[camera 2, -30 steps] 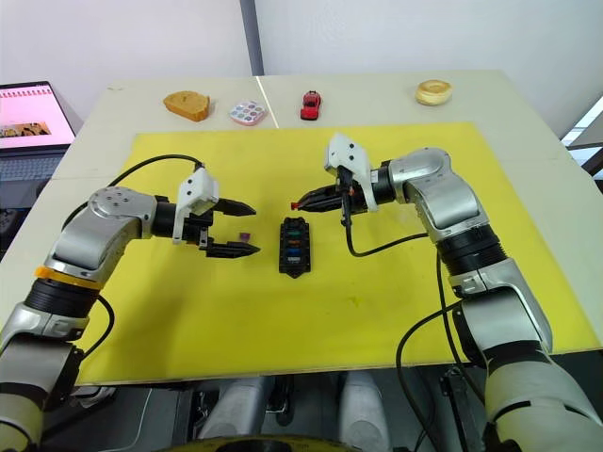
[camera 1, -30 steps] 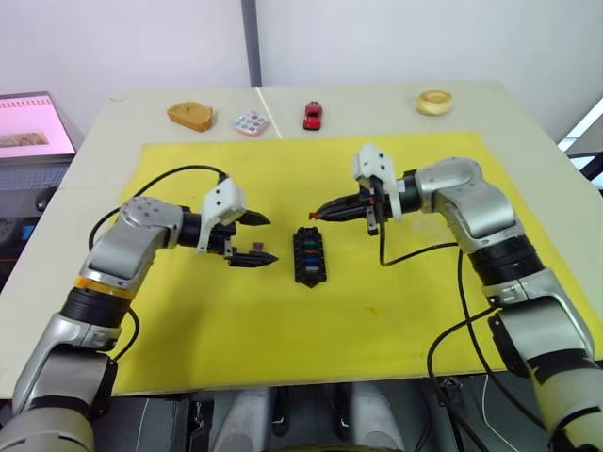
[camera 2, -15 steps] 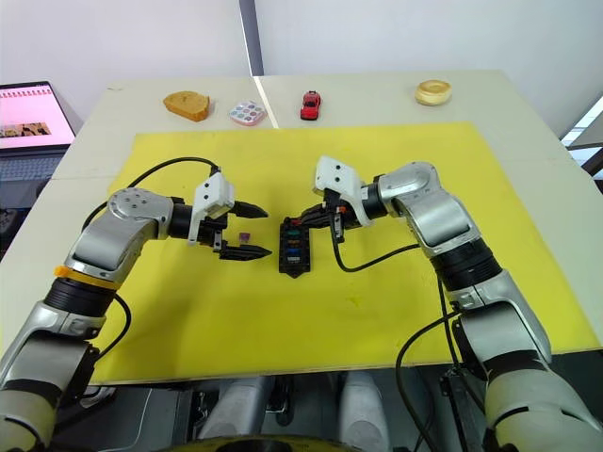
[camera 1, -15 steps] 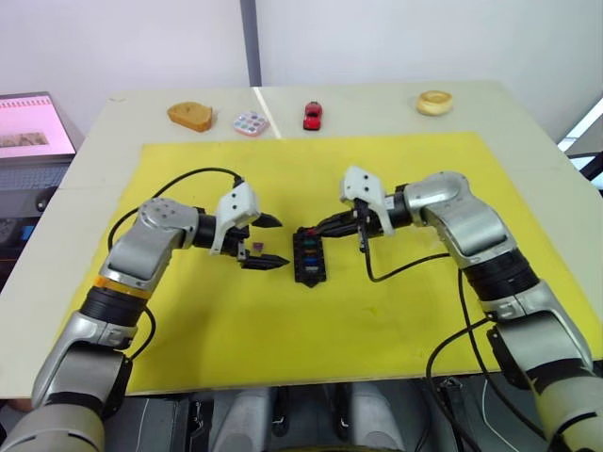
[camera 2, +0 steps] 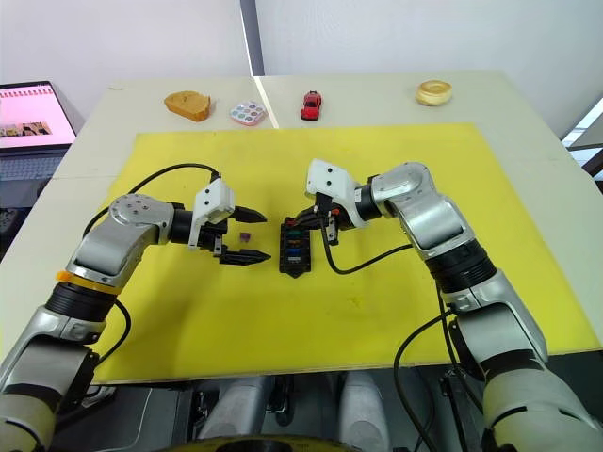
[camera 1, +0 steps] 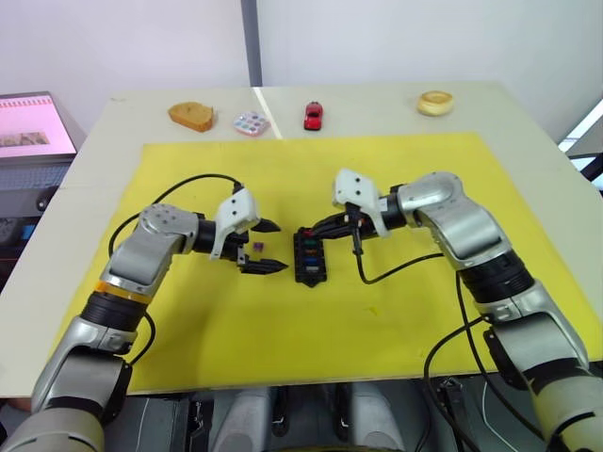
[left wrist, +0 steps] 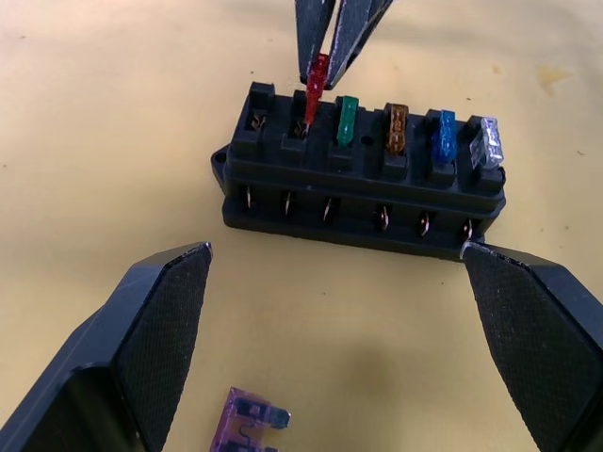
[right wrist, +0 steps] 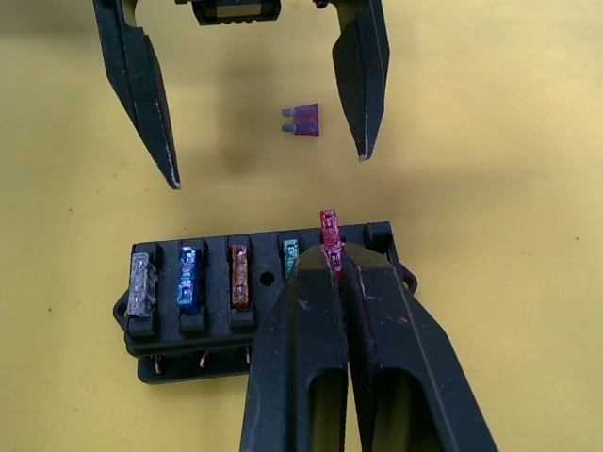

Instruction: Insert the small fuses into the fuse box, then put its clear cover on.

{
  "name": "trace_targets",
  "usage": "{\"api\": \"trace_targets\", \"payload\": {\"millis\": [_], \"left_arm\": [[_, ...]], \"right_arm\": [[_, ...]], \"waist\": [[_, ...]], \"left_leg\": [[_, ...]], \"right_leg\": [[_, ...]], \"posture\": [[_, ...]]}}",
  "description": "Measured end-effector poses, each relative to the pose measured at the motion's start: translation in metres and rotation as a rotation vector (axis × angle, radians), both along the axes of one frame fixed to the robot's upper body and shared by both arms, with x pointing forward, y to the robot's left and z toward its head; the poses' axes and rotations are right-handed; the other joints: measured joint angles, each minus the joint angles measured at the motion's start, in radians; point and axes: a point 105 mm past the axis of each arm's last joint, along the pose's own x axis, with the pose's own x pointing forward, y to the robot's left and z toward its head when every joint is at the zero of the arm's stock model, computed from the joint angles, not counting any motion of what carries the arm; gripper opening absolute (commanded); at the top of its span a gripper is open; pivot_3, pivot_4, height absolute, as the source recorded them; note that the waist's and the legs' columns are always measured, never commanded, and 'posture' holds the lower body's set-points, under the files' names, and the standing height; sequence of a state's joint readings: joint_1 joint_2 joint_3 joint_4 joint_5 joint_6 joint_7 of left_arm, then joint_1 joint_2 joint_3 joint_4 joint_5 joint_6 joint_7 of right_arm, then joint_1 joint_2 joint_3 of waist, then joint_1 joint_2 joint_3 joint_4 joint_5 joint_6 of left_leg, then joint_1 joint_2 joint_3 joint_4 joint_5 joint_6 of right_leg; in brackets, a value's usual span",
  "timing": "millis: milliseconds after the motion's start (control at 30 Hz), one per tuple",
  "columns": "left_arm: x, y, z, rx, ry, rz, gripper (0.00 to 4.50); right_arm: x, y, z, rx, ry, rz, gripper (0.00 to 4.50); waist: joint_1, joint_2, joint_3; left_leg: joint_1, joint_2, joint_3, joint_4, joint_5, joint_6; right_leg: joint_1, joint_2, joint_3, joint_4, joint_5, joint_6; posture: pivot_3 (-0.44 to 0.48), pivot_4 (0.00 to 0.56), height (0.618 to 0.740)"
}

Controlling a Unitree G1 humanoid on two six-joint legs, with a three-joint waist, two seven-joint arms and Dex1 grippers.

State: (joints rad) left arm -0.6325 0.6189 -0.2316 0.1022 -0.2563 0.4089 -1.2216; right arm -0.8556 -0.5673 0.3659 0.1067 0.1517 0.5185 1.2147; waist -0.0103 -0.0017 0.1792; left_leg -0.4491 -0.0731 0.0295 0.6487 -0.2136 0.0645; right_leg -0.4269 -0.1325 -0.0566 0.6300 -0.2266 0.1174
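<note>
The right gripper (right wrist: 332, 259) was closed on the red fuse (left wrist: 317, 83), a tiny, light, stiff blade best pinched by its plastic head, its prongs at a slot of the fuse box (left wrist: 363, 184) in the frame centre. Four fuses stood in the box: green, amber, blue, clear-grey. The purple fuse (right wrist: 301, 120) lay loose between the fingers of the open left gripper (right wrist: 264, 141).

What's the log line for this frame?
right tool: shut on red fuse, at fuse box slot | left tool: open, straddling purple fuse on mat
</note>
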Motion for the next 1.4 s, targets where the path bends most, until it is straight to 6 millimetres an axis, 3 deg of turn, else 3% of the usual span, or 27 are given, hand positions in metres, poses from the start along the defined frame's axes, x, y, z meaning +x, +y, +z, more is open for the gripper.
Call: {"api": "trace_targets", "payload": {"millis": [533, 1400], "left_arm": [[-0.0021, 0.0001, -0.0029, 0.006, 0.009, 0.005, 4.44], [-0.004, -0.0033, -0.0046, -0.004, 0.012, 0.0, 4.44]], "right_arm": [[0.0078, 0.0001, -0.0064, -0.071, 0.005, -0.031, 0.0], [0.0032, 0.0007, -0.0059, -0.109, 0.018, -0.024, 0.0]], "waist": [[0.0, 0.0, 0.0], [0.0, 0.0, 0.0]], "left_leg": [[0.0, 0.0, 0.0, 0.0, 0.0, 0.0], [0.001, 0.0, 0.0, 0.0, 0.0, 0.0]], "right_leg": [[0.0, 0.001, 0.0, 0.0, 0.0, 0.0], [0.0, 0.001, 0.0, 0.0, 0.0, 0.0]], "posture": [[0.0, 0.15, 0.74], [0.0, 0.15, 0.74]]}}
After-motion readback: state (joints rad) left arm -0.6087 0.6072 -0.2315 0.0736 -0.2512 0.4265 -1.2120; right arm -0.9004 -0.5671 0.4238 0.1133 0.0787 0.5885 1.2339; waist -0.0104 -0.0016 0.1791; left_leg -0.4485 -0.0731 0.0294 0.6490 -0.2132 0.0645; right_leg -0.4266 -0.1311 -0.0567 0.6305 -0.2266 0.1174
